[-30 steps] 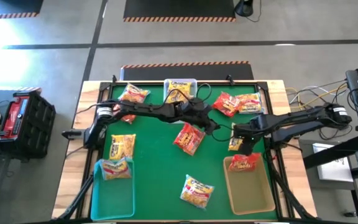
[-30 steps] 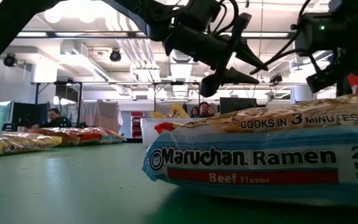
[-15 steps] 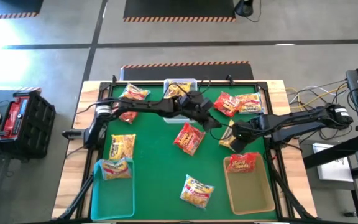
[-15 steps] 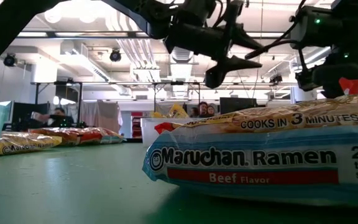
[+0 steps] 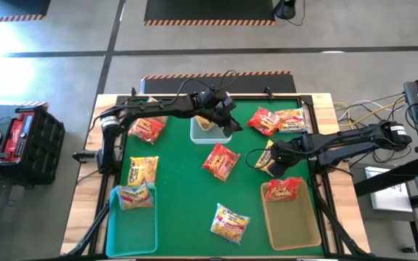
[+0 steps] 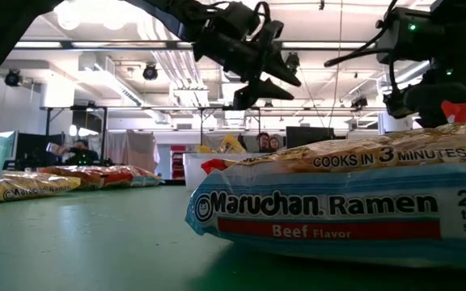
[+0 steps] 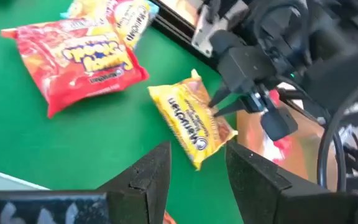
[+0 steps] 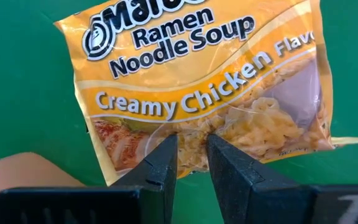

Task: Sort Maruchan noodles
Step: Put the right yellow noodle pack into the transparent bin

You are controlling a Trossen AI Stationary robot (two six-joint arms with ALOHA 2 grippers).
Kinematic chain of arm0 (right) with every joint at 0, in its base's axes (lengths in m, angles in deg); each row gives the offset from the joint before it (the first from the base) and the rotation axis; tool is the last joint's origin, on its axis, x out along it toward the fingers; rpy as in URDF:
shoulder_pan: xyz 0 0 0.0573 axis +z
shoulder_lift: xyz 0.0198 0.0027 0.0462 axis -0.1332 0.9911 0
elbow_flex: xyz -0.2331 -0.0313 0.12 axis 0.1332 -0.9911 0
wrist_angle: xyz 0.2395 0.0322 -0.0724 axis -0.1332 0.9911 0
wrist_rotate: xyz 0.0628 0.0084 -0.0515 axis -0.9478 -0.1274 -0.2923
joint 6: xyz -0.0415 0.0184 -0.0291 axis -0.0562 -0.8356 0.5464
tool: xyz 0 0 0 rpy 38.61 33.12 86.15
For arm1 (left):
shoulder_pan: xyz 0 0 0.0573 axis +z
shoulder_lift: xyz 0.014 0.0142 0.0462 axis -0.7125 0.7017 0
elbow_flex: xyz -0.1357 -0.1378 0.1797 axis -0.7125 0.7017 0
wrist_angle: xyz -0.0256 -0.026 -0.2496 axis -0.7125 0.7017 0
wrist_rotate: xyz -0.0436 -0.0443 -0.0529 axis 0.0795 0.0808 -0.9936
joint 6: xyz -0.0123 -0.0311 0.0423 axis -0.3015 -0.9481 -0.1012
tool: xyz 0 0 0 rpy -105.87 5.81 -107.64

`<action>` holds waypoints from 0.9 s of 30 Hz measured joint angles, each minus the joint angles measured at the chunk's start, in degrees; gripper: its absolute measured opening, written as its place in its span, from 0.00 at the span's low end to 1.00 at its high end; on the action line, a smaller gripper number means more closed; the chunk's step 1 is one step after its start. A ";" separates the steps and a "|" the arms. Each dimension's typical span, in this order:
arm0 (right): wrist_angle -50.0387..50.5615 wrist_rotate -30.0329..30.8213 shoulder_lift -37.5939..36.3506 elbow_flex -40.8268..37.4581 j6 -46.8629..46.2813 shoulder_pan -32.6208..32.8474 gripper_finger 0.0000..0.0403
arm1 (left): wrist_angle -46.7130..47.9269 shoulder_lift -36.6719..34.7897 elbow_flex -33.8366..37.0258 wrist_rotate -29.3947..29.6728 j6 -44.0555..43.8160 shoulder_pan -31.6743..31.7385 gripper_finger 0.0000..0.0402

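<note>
The yellow Creamy Chicken packet (image 8: 207, 84) lies flat under the right gripper (image 5: 274, 161), whose fingers are part open at one long edge; in the high view it (image 5: 265, 158) sits on the green table mat (image 5: 187, 188), between the central red packet (image 5: 220, 161) and the tan bin (image 5: 292, 217). Its long axis runs roughly along the table's depth, tilted slightly, with the fingers at its right long side.

The central red packet lies flat, long axis diagonal. A red packet (image 5: 283, 191) rests in the tan bin's far end. Two packets (image 5: 278, 120) lie side by side near the far right corner. One packet (image 5: 228, 222) lies near the front edge, one yellow packet (image 5: 143, 171) on the left, and one packet (image 5: 134, 195) in the teal bin (image 5: 131, 225).

The left gripper (image 5: 227, 119) hovers over the clear bin (image 5: 207, 129) at the far centre, fingers spread and empty.

The mat covers a wood-edged table on a grey concrete floor. The low view shows an open workshop with ceiling ducts, monitors and people seated behind.
</note>
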State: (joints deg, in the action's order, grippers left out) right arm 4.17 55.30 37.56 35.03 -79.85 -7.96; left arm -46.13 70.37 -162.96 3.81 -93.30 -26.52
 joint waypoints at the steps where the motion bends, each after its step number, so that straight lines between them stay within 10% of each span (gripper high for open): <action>1: -1.46 -0.05 0.12 -0.04 0.08 -0.30 0.20 | 0.01 -0.09 0.42 -0.13 0.26 0.00 0.34; 13: -14.97 1.46 2.12 0.19 3.65 -5.45 0.20 | -27.63 0.70 20.67 1.52 -19.38 -1.46 0.34; 27: -8.87 -5.35 -4.97 3.33 -0.85 -4.94 0.20 | -29.18 0.72 22.26 5.50 -21.34 -5.29 0.34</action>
State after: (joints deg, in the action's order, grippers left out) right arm -4.71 49.96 32.59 38.36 -80.70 -12.90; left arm -75.31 71.09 -140.70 9.31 -114.63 -31.81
